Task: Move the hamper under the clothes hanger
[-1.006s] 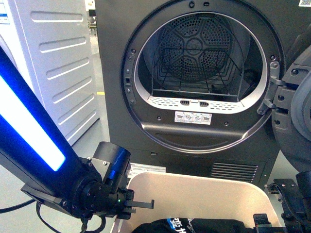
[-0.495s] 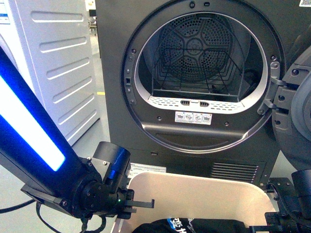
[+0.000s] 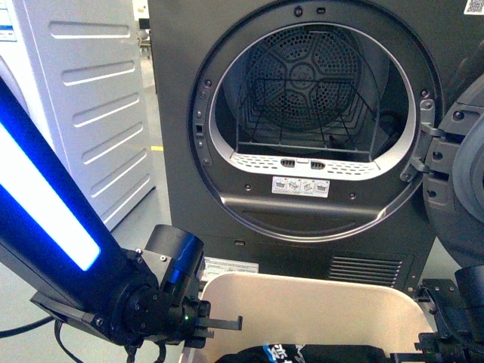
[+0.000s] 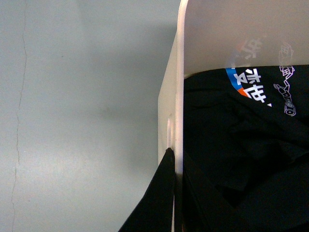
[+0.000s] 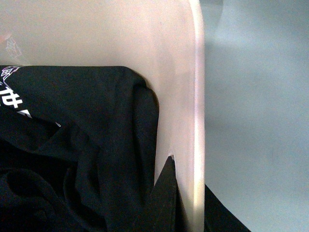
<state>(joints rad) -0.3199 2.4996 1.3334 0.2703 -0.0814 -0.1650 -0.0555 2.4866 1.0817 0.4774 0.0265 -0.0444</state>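
Just before the open dryer (image 3: 302,249), low between the arms, is the hamper (image 3: 302,302), its far wall near the dryer's lower panel. The left gripper (image 4: 175,203) pinches the hamper's left wall, one finger on each side; the right gripper (image 5: 193,208) clamps the right wall likewise. Inside lies a black shirt (image 4: 231,159) printed with white Chinese characters and a blue-orange mark. The pictogram sticker (image 3: 300,185) under the drum is too small to read
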